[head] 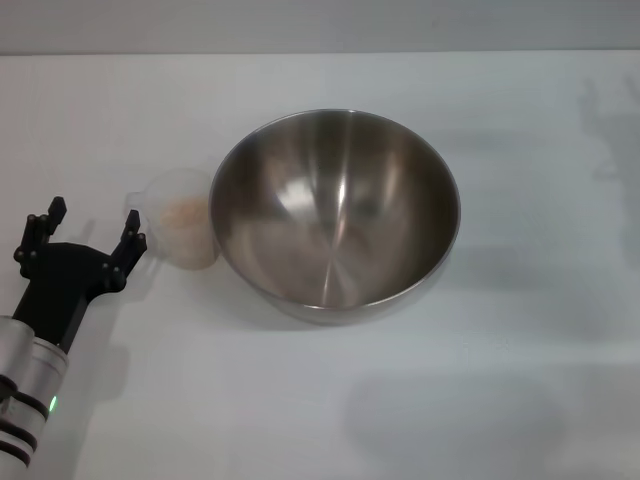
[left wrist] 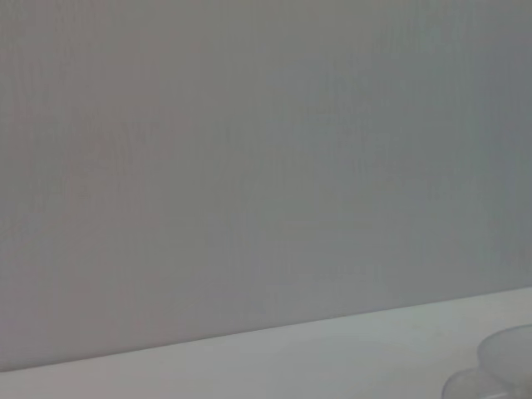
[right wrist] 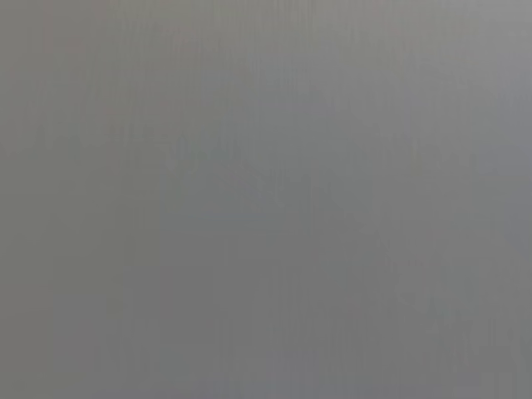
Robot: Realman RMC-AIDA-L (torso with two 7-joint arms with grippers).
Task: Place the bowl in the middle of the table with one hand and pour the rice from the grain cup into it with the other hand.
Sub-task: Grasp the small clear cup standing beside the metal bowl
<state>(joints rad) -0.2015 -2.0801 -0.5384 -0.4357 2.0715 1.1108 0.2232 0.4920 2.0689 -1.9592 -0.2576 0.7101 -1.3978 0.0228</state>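
**Grain cup waits beside the bowl, left claw spread wide next to it**

The grain cup [head: 182, 217] stands upright on the desk [head: 520, 400] at centre-left of the head view, its far side touching or all but touching the outer wall of the bowl [head: 335, 210]. It is clear thin plastic, so it is probably very light, somewhat slick and easy to tip or squash. A gentle pinch across the wall or at the small side handle looks like the sensible hold, though the handle cannot be made out clearly here. A corner of the cup also shows at the lower right of the left wrist view [left wrist: 503, 370].

Inside it lies the rice [head: 186, 210], a pale beige mass low in the cup. Loose grains will shift and run as soon as the cup tilts, so it likely wants to be carried level.

The bowl sits roughly mid-frame, upright and with no rice in it, its brushed steel interior bare. Being rigid, smooth and much the larger, it should stay put while the pouring is done, and its wide mouth leaves a generous target.

The left claw [head: 88, 232] sits at the lower left of the frame, just beside the cup, its two fingers spread wide and holding nothing. The right claw is out of sight in every view.
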